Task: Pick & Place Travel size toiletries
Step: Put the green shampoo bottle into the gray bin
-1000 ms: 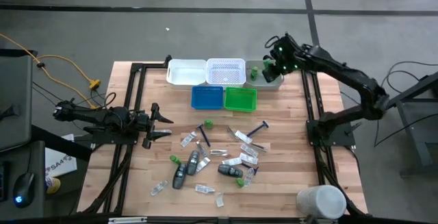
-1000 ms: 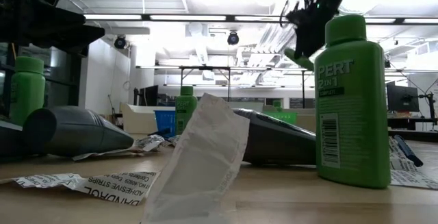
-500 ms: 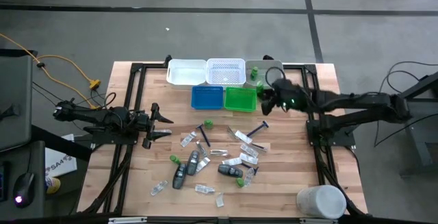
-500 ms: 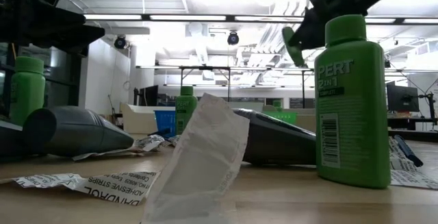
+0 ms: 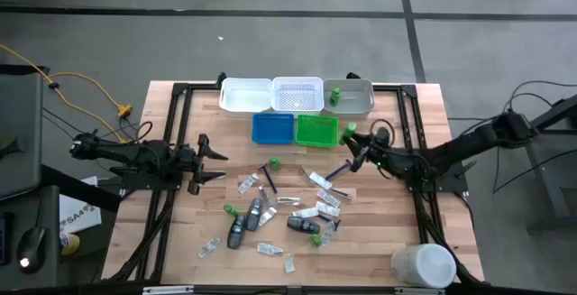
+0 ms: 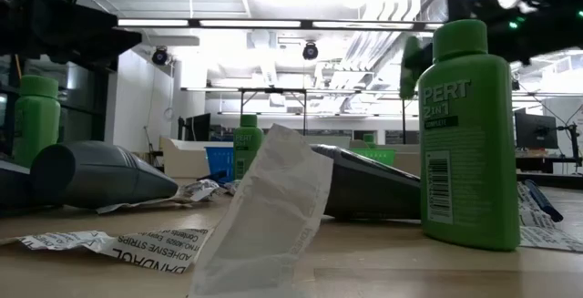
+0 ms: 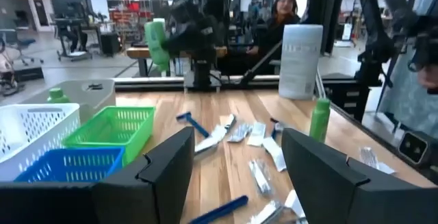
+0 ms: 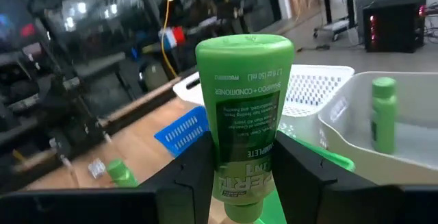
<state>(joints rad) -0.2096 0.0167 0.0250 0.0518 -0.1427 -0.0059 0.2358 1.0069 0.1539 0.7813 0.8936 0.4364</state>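
Toiletries (image 5: 284, 207) lay scattered over the pale wooden slat table (image 5: 171, 232), between the two arms and nearer the table's front edge than either gripper: small green bottles, dark grey oblong pieces, crinkled clear packets and a blue razor (image 5: 339, 170). In the low view a green plastic bottle (image 6: 469, 134) with a printed label stood upright beside a creased white packet (image 6: 264, 211), with a bright room of ceiling strip lights behind. A large white cylindrical container (image 5: 422, 264) stood at the front right corner.

The right gripper (image 5: 353, 147) hung over the table just to the right of the green mesh tray (image 5: 316, 130), its dark fingers clamped on a smooth green bottle (image 8: 245, 114) with a flat cap. Beyond it sat the blue tray (image 5: 272, 128), a white basket (image 5: 297, 95), a white tub (image 5: 245, 96) and a grey bin (image 5: 361, 102) with one green bottle (image 5: 334, 95) inside.

The left gripper (image 5: 209, 161) waited at the table's left side, fingers spread apart and holding nothing. A seated person (image 7: 277, 22) showed past the far edge in the left wrist view.
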